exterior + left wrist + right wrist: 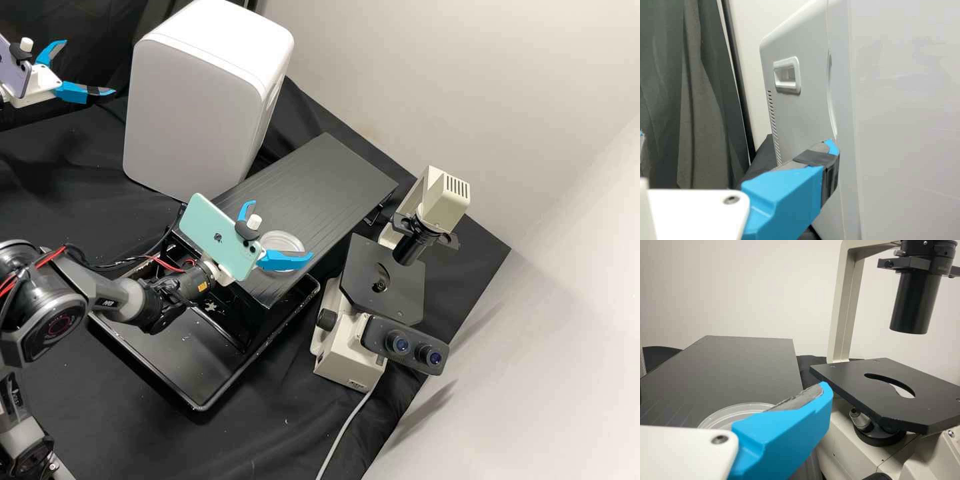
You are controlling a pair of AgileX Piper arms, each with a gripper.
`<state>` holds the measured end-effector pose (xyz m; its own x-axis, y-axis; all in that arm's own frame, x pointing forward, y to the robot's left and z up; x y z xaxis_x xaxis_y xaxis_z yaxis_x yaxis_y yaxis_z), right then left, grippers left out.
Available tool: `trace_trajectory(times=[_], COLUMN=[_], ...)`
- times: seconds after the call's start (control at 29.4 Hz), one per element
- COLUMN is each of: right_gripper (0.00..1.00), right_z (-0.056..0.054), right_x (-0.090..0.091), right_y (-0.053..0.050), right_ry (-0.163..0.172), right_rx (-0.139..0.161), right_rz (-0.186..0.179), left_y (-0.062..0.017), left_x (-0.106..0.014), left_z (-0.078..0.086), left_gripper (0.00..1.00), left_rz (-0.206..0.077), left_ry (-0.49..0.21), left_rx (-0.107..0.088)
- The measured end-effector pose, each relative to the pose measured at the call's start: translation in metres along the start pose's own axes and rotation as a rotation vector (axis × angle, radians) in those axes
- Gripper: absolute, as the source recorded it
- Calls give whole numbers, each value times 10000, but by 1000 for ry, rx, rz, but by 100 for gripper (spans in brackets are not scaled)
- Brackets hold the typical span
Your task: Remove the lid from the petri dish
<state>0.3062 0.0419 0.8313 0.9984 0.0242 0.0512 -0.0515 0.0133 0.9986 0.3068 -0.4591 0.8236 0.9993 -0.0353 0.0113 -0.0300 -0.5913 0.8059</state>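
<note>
A clear round petri dish (283, 241) lies on the near end of a black ridged platform (320, 187). My right gripper (281, 230) hangs just over it, open, one blue finger on each side of the dish and neither visibly touching it. In the right wrist view the dish (732, 416) lies just beyond one blue finger (785, 435). I cannot tell the lid from the base. My left gripper (87, 67) is raised at the far left, open and holding nothing. Its blue finger (790, 197) shows beside the white box's side (800, 110).
A large white box-shaped device (200, 100) stands behind the platform. A microscope (393, 287) stands right of the dish, its black stage (880, 390) close by. A black tray (193, 367) lies under the platform's near end. Red and black wires (157, 261) run along the right arm.
</note>
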Motion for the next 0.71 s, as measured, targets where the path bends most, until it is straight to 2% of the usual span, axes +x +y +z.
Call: trace_trajectory(times=[0.51, 0.54, 0.71], right_gripper=[100, 100, 100], right_z=[0, 0, 0], right_x=[0, 0, 0], right_y=[0, 0, 0], right_ry=[0, 0, 0], right_rx=[0, 0, 0], right_rz=[0, 0, 0], left_y=[-10, -14, -119], left_x=[2, 1, -76], left_z=[28, 50, 279], left_gripper=[100, 100, 100], left_rz=[-3, -4, -36], left_ry=[-8, -15, -93], left_rx=[-1, -7, -70])
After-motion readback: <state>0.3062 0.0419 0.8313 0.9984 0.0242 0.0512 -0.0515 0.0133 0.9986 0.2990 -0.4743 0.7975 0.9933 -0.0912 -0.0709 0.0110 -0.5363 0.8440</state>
